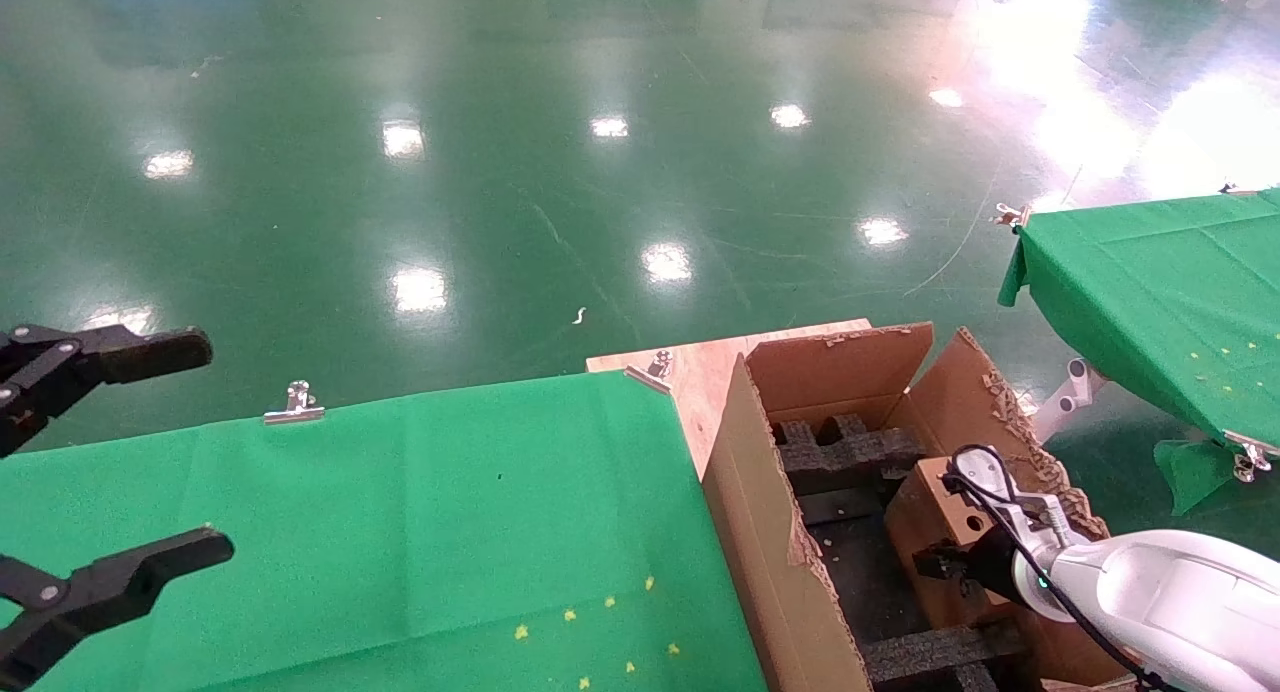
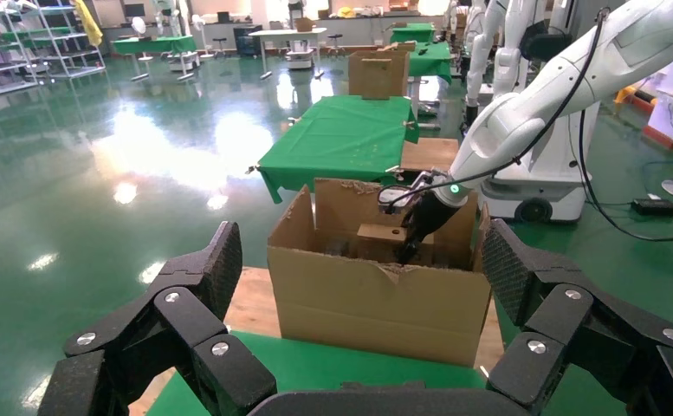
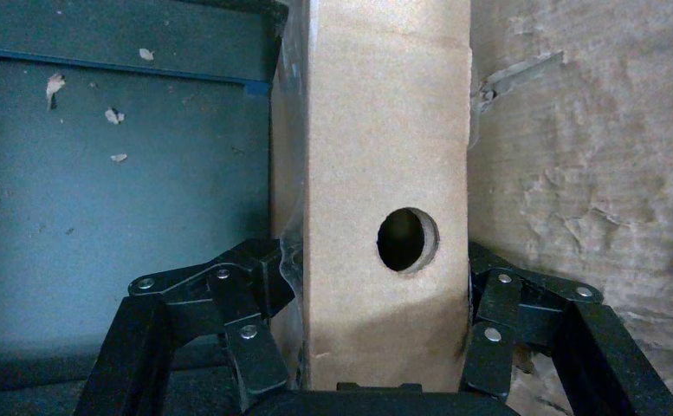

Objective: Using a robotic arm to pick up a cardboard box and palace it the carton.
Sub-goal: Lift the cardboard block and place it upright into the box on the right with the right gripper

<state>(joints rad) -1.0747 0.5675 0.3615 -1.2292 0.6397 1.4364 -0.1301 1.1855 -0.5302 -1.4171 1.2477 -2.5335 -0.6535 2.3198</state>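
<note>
One small brown cardboard box [image 3: 387, 173] with a single round hole in its face is sitting inside the one large brown corrugated carton [image 1: 765, 532], close to that carton's right-hand wall and above the black foam inserts [image 1: 845, 452] lining its floor. The right gripper [image 3: 376, 299], black and multi-linked on the white jointed robotic arm [image 1: 1160, 587], is clamping the small box, one finger [image 3: 250, 299] pressing each of two opposite sides. The carton's ragged, torn flaps are standing open, and it is resting against the edge of a table covered in green cloth [image 1: 400, 512], with a bare wooden board [image 1: 700, 367] showing behind it. One second green-clothed table [image 1: 1160, 292] is standing well apart to the right. The left gripper [image 2: 359, 325] is hovering over the near table's left edge, its two black fingers [image 2: 185, 295] spread wide apart and holding nothing.
</note>
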